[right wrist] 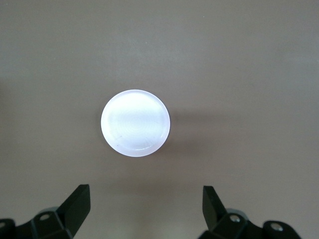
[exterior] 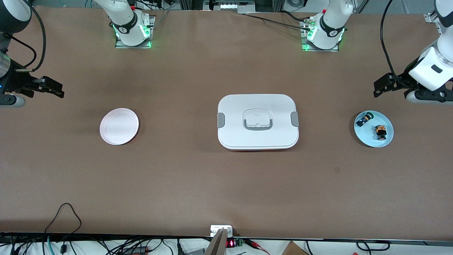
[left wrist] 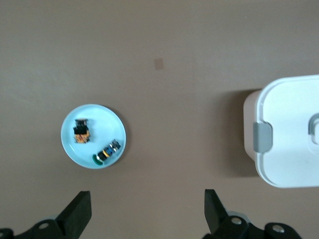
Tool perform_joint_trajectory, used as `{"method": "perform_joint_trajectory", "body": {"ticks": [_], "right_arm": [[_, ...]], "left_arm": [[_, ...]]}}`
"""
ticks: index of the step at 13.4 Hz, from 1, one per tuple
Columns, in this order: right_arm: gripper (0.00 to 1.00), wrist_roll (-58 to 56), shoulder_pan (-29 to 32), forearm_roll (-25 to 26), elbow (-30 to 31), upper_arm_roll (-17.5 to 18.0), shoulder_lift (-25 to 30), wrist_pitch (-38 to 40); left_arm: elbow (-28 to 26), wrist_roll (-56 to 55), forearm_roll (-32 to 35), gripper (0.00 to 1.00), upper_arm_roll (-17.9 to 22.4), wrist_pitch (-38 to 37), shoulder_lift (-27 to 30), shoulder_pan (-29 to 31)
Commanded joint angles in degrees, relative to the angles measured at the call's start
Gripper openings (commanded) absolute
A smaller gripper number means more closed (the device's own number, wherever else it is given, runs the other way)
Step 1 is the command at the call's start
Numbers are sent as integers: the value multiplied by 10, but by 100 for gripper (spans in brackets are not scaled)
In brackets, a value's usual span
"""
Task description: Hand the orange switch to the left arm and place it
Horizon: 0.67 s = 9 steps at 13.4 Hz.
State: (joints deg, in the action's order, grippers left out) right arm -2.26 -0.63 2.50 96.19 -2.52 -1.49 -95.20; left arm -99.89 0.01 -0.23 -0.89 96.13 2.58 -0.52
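A small grey fixture (exterior: 221, 231) with a red lit display beside it sits at the table (exterior: 226, 184) edge closest to the front camera, among loose cables. Up from it, at the middle of the brown table, lies the box (exterior: 258, 121): flat, white, rounded at the corners, with grey side clips and a recessed grey-edged handle in its closed lid.

The orange switch (exterior: 380, 132) is a tiny blocky part with an orange-tan body and a black round cap. It lies in the pale blue plate (exterior: 385, 141) toward the left arm's end of the table, well apart from the box. A similar small part with a blue body (exterior: 362, 121) shares that plate, just beside the switch and a little farther from the front camera. The white plate (exterior: 119, 126) toward the right arm's end holds nothing.

The left gripper (exterior: 380, 88) hangs in the air over bare table near the blue plate, fingers (left wrist: 79, 211) spread wide and holding nothing. The right gripper (exterior: 53, 89) hangs over bare table near the white plate, its fingers (right wrist: 79, 201) likewise wide and empty.

No writing can be read on any of these things.
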Motion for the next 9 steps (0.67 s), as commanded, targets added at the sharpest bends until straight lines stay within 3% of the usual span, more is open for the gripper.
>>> {"method": "perform_joint_trajectory", "body": {"ticks": [1, 9], "right_arm": [[100, 10, 1, -4, 10, 2, 18, 5], [100, 11, -1, -14, -19, 6, 16, 36]], "left_arm": [[-15, -4, -17, 100, 6, -30, 20, 2], [25, -38, -19, 100, 0, -47, 4, 4]]}}
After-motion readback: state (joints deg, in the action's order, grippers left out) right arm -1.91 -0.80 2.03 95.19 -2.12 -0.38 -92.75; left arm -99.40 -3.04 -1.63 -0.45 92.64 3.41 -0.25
